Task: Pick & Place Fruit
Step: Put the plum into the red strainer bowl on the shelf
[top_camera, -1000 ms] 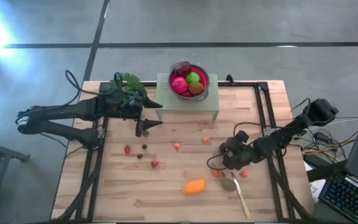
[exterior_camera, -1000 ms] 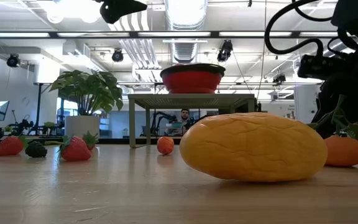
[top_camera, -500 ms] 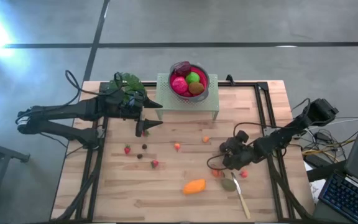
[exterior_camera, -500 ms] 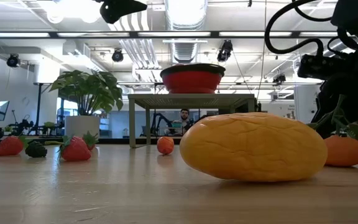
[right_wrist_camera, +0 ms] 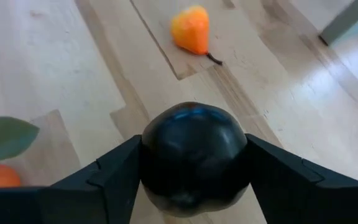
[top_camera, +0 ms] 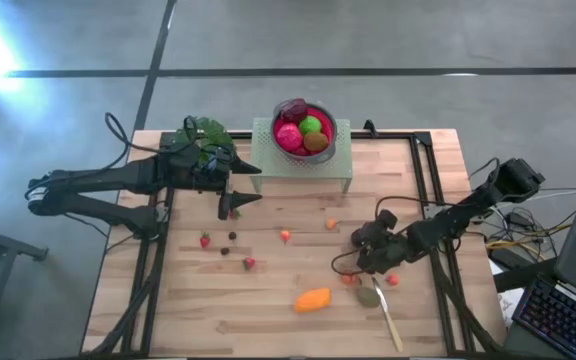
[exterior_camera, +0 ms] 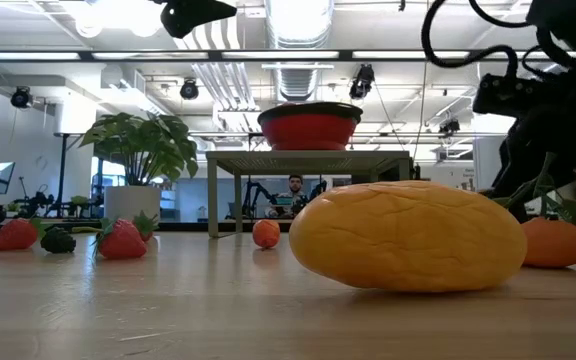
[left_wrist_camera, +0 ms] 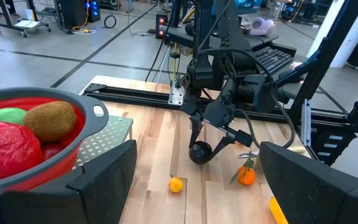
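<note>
High view: the right gripper (top_camera: 361, 252) sits low over the table's (top_camera: 268, 310) right half, with an orange oval (top_camera: 312, 299), a small orange fruit (top_camera: 348, 279), a red berry (top_camera: 392, 280) and a pale utensil (top_camera: 387, 316) just beside it toward the near edge. The left gripper (top_camera: 238, 195) waits by the plant (top_camera: 204, 140) at the far left. Berries (top_camera: 249, 263) lie scattered mid-table, well apart. A red bowl (top_camera: 304, 128) of fruit stands on a stand (top_camera: 302, 160) at the far edge.

Low view: the orange oval (exterior_camera: 408, 236) fills the foreground; strawberries (exterior_camera: 120, 239) lie left, open board between.

Left wrist view: its fingers (left_wrist_camera: 104, 171) stand wide apart, nothing between; the bowl (left_wrist_camera: 73, 134) is near. Across the table the right gripper (left_wrist_camera: 211, 140) holds a dark plum (left_wrist_camera: 199, 152).

Right wrist view: both fingers (right_wrist_camera: 114, 174) press the plum's (right_wrist_camera: 194, 158) sides, above the boards; a small orange fruit (right_wrist_camera: 191, 29) lies ahead.
</note>
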Motion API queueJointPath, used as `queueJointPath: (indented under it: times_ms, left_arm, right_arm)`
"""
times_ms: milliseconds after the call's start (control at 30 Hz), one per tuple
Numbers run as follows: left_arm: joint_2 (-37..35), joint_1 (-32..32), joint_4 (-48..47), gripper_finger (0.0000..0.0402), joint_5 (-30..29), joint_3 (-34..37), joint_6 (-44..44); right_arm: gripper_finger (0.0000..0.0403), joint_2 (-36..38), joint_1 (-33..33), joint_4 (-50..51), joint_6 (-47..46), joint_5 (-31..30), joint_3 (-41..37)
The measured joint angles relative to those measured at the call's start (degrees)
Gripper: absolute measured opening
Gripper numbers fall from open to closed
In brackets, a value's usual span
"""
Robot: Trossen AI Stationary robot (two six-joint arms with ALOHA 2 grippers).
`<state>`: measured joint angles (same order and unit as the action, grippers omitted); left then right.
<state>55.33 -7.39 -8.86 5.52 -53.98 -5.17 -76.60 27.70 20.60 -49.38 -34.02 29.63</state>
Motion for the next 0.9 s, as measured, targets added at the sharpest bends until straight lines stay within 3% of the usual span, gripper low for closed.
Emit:
queueJointPath:
  times_ms: [200, 533, 733, 900]
  left_arm:
    - [0.0, 0.0, 0.0, 0.0344, 0.0, 0.0, 0.0]
    - [0.0, 0.0, 0.0, 0.0344, 0.0, 0.0, 0.0]
    - [0.0, 0.0, 0.0, 0.0344, 0.0, 0.0, 0.0]
    - [0.0, 0.0, -0.2, 0.0344, 0.0, 0.0, 0.0]
  right_arm:
    - [0.0235, 0.1, 0.0, 0.1, 4.7, 1.2, 3.0]
    - [0.0249, 2.4, -0.7, 3.0, 13.8, 2.7, 10.5]
    - [0.0235, 7.1, -4.9, 3.6, 23.3, 1.7, 15.1]
    - [0.0247, 11.1, -11.2, 3.3, 32.5, 1.6, 20.0]
